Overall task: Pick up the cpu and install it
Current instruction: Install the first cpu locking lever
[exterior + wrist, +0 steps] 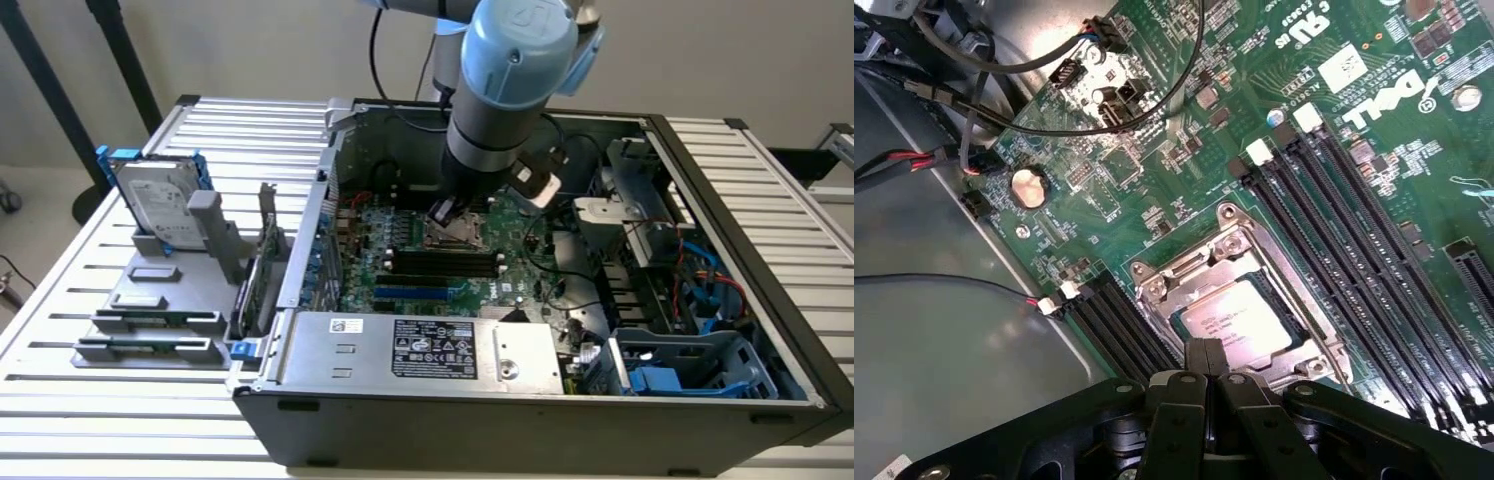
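Observation:
The cpu [1239, 318], a flat square chip with a silver-grey top, lies flat inside the metal-framed socket [1154, 285] on the green motherboard [1154, 170]. My gripper [1206, 362] hovers just over the chip's near edge. Its two black fingers [1199, 355] are pressed together with nothing between them. In the exterior view the arm reaches down into the open computer case, and the gripper [447, 213] sits right above the socket [467, 233] in the middle of the board.
Black memory slots [1344, 240] flank the socket on both sides. Loose cables [1004, 130] run along the case wall. Outside the case, a grey holder [154, 300] carries a hard drive in a blue frame [158, 205] and memory sticks [147, 345].

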